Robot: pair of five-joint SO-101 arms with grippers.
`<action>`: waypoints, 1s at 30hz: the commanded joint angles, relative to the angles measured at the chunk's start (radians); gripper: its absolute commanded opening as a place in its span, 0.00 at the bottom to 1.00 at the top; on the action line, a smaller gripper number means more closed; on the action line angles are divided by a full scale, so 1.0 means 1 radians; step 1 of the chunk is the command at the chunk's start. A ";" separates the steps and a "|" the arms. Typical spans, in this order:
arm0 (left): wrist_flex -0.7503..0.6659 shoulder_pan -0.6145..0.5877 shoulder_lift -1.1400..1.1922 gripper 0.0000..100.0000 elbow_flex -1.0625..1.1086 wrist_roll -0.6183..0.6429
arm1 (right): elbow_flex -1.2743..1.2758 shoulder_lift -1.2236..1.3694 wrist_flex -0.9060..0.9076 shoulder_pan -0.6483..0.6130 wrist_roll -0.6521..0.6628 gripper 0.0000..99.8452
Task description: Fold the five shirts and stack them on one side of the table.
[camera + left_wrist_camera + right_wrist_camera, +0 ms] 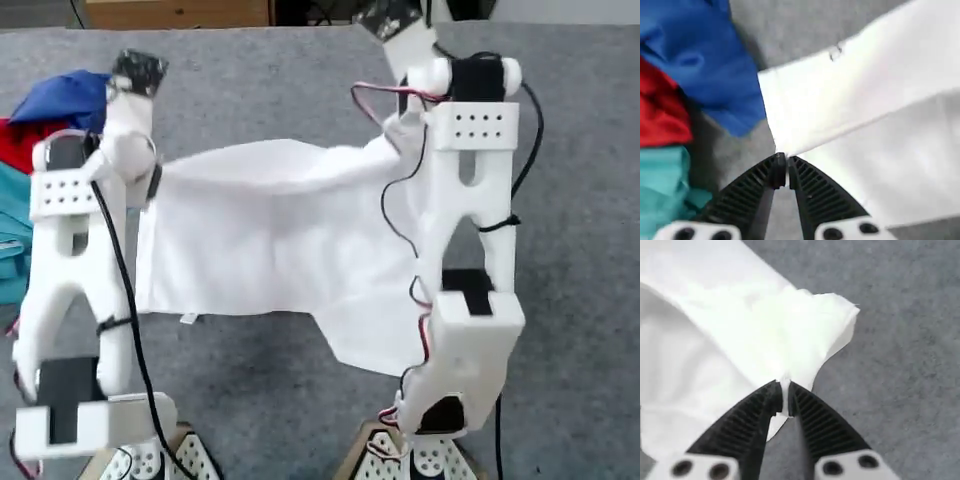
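Left pincer point(782, 169) pinches the white shirt point(260, 240) at its ten-o'clock corner; right pincer point(783, 396) pinches its two-o'clock corner. Blue shirt point(65, 98), red shirt point(22, 142) and teal shirt point(12, 230) lie at nine o'clock.

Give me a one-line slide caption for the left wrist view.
Left gripper pinching a corner of the white shirt; blue shirt, red shirt and teal shirt bunched beside it.
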 commanded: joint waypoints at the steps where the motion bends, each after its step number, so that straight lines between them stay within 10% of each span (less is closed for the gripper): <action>1: -0.054 0.002 -0.149 0.03 0.225 -0.008 | 0.329 -0.254 -0.069 -0.020 0.028 0.01; 15: -0.230 -0.065 -0.450 0.03 0.739 -0.158 | 1.520 -1.159 -0.356 0.032 0.135 0.01; 30: -0.253 -0.082 -0.450 0.03 0.782 -0.163 | 1.805 -1.405 -0.362 0.250 0.319 0.01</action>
